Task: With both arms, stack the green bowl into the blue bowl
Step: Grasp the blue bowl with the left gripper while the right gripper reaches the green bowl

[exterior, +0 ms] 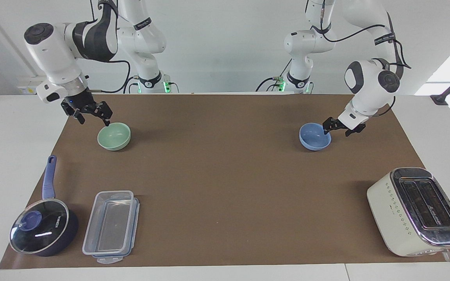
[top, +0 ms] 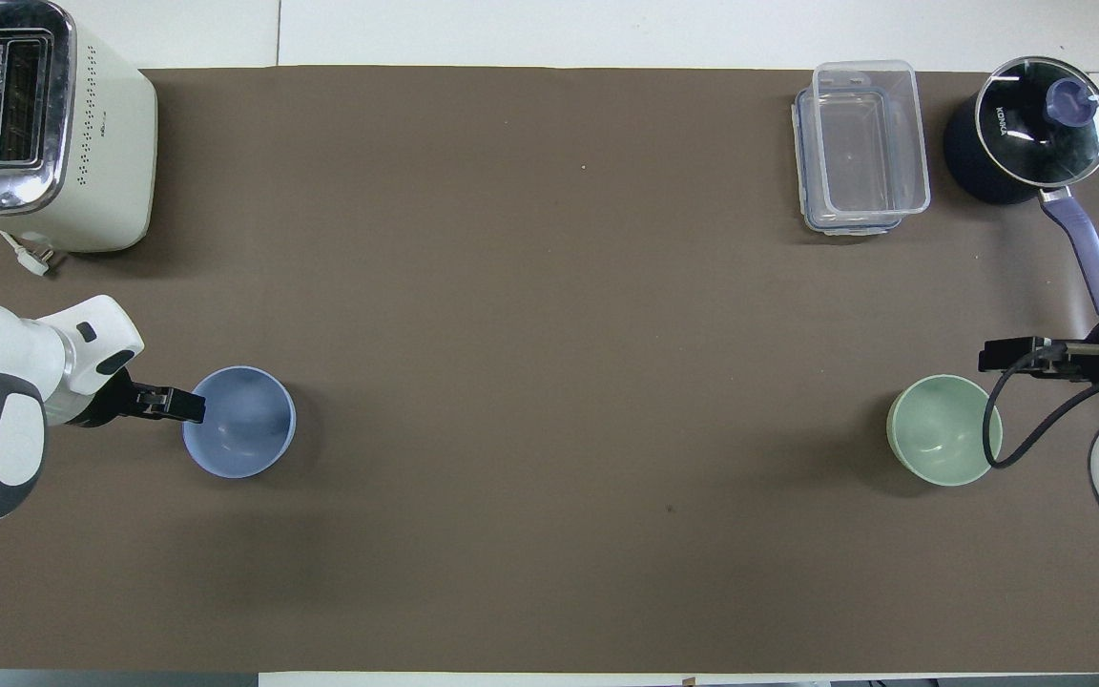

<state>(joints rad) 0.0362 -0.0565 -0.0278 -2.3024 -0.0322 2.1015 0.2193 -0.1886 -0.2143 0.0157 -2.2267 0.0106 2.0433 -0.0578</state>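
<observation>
The pale green bowl point(exterior: 114, 136) point(top: 943, 429) stands upright on the brown mat toward the right arm's end. The light blue bowl point(exterior: 315, 136) point(top: 239, 422) stands upright toward the left arm's end. Both are empty. My right gripper point(exterior: 93, 118) point(top: 1000, 355) hangs open high above the green bowl's rim on the side toward the right arm's end. My left gripper point(exterior: 336, 131) point(top: 189, 408) is open and low at the blue bowl's rim, with one fingertip over the inside and the other outside. Neither gripper holds anything.
A cream toaster point(exterior: 416, 210) stands at the mat's corner farthest from the robots at the left arm's end. A clear plastic container point(exterior: 111, 226) and a dark blue saucepan with glass lid point(exterior: 43, 230) sit at the right arm's end, farther from the robots than the green bowl.
</observation>
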